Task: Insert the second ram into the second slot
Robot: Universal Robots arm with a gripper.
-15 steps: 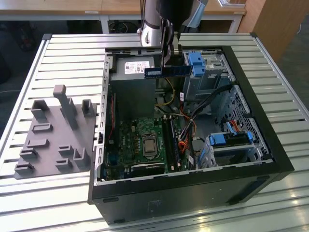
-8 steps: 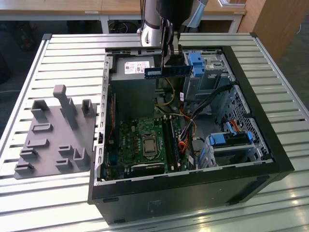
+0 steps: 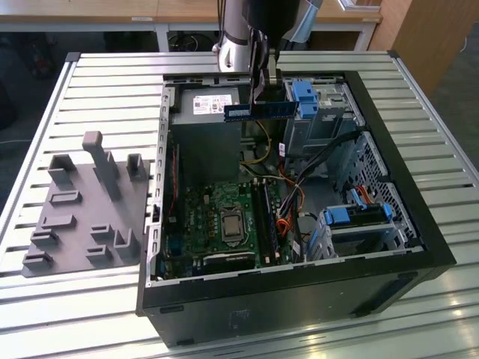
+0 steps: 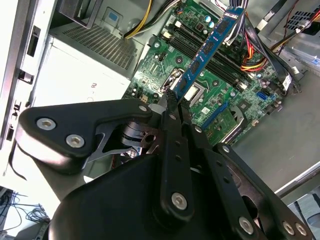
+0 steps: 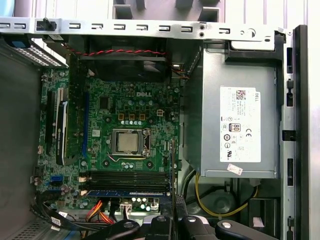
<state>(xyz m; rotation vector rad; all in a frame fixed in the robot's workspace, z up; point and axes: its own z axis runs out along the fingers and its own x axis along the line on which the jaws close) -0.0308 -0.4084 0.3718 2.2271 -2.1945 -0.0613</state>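
Transport of the second ram (image 3: 258,111), held aloft and not yet at the slots.

End effector (image 3: 263,99) pinches the blue stick by one long edge, its fingers pressed onto it. It holds the stick well above the motherboard (image 3: 217,217) of the open computer case (image 3: 299,307), over the board's edge nearest the power supply (image 5: 235,125). The memory slots (image 5: 125,180) lie along another edge of the motherboard, and a blue strip (image 5: 125,191) in one of them looks like a stick already seated. The held stick runs crosswise to those slots. By my reading this is the carry-and-align step. Seating would call for turning the stick parallel to the slots, centring it over a free slot beside the seated one, then an even, straight press.
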